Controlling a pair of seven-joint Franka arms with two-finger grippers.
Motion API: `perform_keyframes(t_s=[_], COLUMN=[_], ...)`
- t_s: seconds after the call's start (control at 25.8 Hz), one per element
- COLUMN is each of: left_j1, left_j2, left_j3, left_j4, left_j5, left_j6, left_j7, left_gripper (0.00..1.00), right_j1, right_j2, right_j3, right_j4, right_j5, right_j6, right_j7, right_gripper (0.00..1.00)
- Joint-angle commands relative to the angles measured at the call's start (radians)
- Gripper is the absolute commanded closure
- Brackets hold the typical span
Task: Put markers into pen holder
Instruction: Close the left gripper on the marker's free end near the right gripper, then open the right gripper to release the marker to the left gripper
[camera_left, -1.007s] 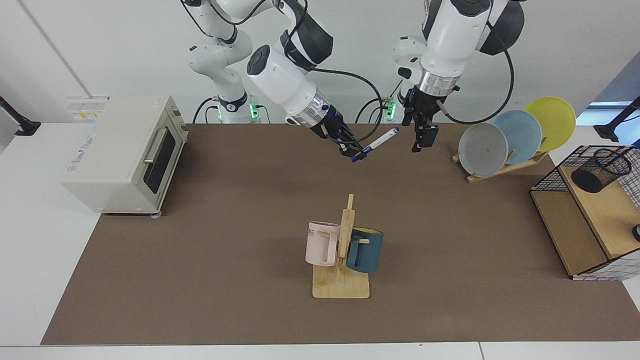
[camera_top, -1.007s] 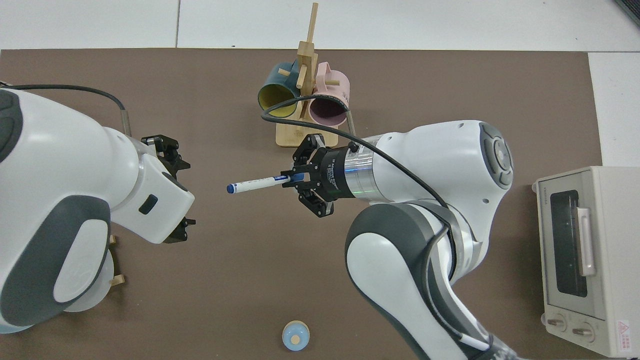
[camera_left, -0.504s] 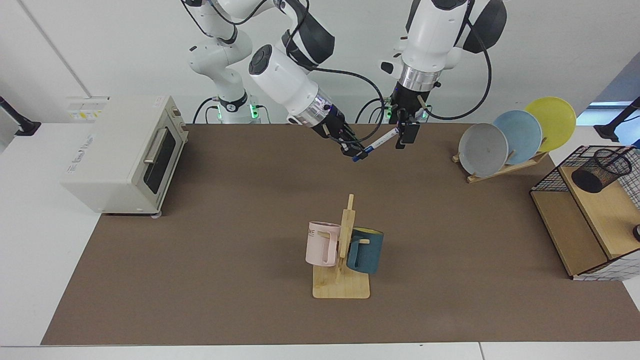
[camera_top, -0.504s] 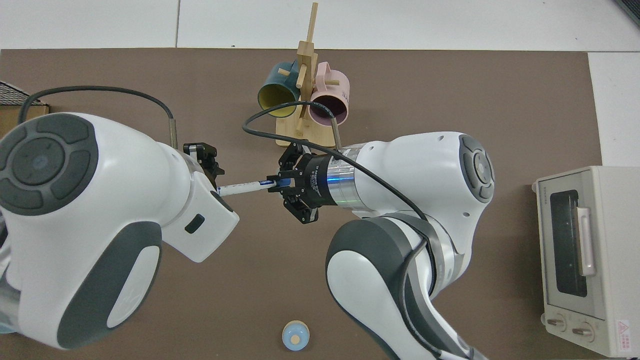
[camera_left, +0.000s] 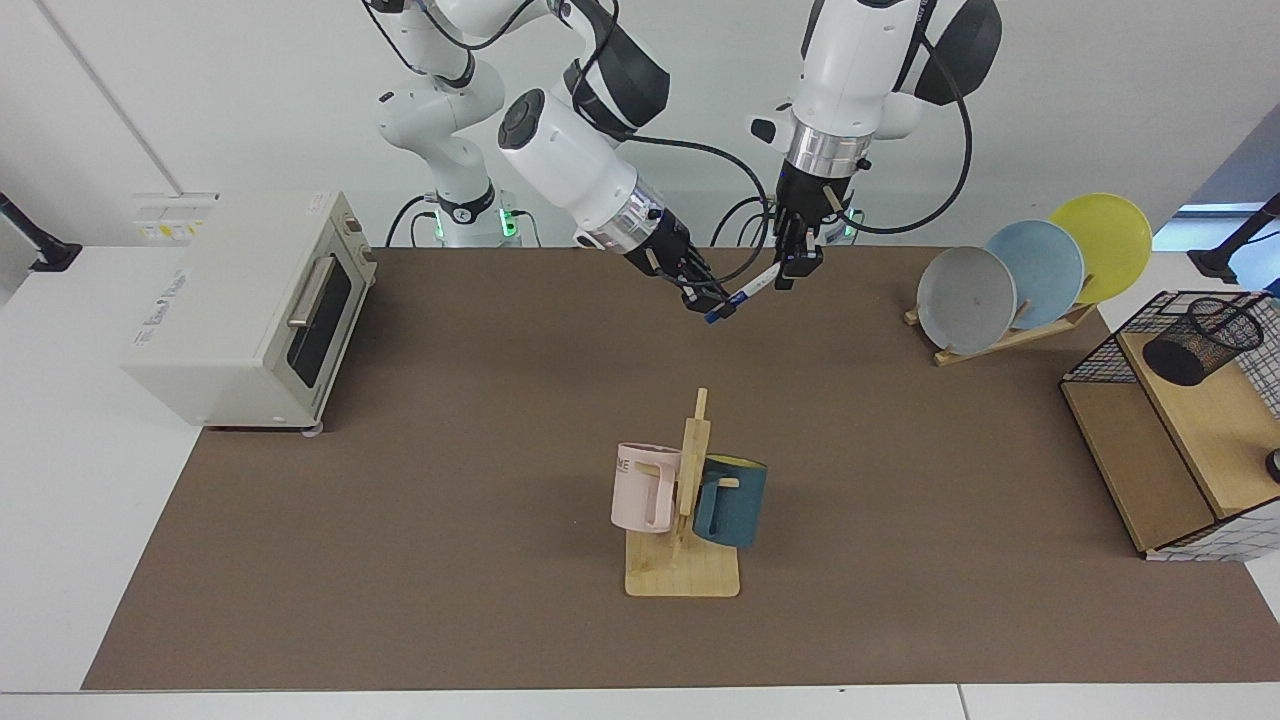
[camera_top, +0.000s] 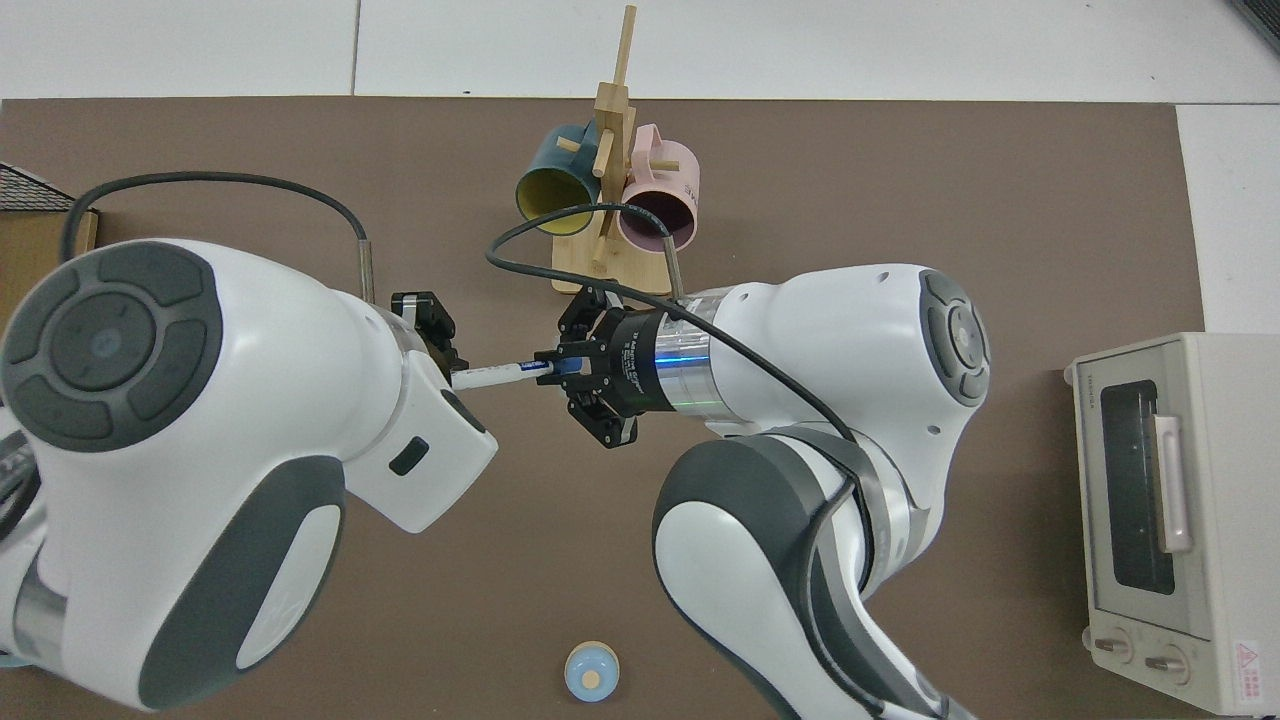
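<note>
Facing view: marker (camera_left: 752, 286) is hanging tilted in mid-air above the far middle of the desk (camera_left: 450, 500), dark cap end low, pinched there by the right end effector (camera_left: 712, 301). Over the last second the left end effector (camera_left: 788, 268) has been sliding in from beside the plate rack (camera_left: 1000, 335); it is now sitting at the marker's upper, free end, which a second ago was poking out clear. Whether its fingers are pressing on the barrel yet cannot be told: in the top view the left arm's wrist is covering that tip, leaving only a short white stretch of marker (camera_top: 495, 374) showing between the two end effectors. The right end effector (camera_top: 552, 367) has been creeping slightly toward its partner and is gripping as before. Reading this as a mid-air handover nearing its close. That fits the layout: the pen holder (camera_left: 1200, 340) is lying on the wooden shelf (camera_left: 1195, 440) at the desk's edge on the left arm's side, well apart from the marker. Mug stand (camera_left: 685, 500) and toaster oven (camera_left: 250, 310) are sitting untouched.
</note>
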Motion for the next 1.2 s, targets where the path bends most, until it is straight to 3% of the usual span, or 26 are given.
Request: perform_keyframes(t_s=[0.0, 0.39, 0.43, 0.46, 0.5, 1.01, 1.16], left_j1=[-0.014, -0.012, -0.012, -0.012, -0.012, -0.006, 0.0], left_j2=[-0.013, -0.013, -0.013, -0.013, -0.013, -0.015, -0.018], left_j3=[0.0, -0.002, -0.002, -0.002, -0.002, 0.011, 0.027], left_j4=[-0.008, -0.008, -0.008, -0.009, -0.008, -0.012, -0.016], left_j5=[0.031, 0.046, 0.045, 0.045, 0.045, 0.066, 0.106], left_j6=[0.002, 0.002, 0.001, 0.001, 0.001, -0.013, -0.07], left_j7=[0.006, 0.007, 0.007, 0.006, 0.006, 0.024, 0.024], left_gripper=[1.0, 1.0, 1.0, 1.0, 1.0, 1.0, 1.0], right_j1=[-0.002, -0.002, -0.002, 0.001, 0.003, 0.007, -0.008], right_j2=[0.004, 0.004, 0.002, 0.002, 0.002, -0.001, -0.009], right_j3=[-0.001, -0.001, -0.002, -0.002, -0.002, -0.007, -0.011], right_j4=[0.004, 0.002, 0.002, 0.002, 0.002, -0.01, -0.021], right_j5=[0.007, 0.007, 0.007, 0.001, -0.004, -0.152, -0.264], right_j6=[0.021, 0.019, 0.019, 0.019, 0.018, -0.007, -0.047], right_j7=[0.009, 0.01, 0.012, 0.013, 0.009, -0.057, -0.15], right_gripper=[1.0, 1.0, 0.79, 0.25, 0.0, 0.0, 0.0])
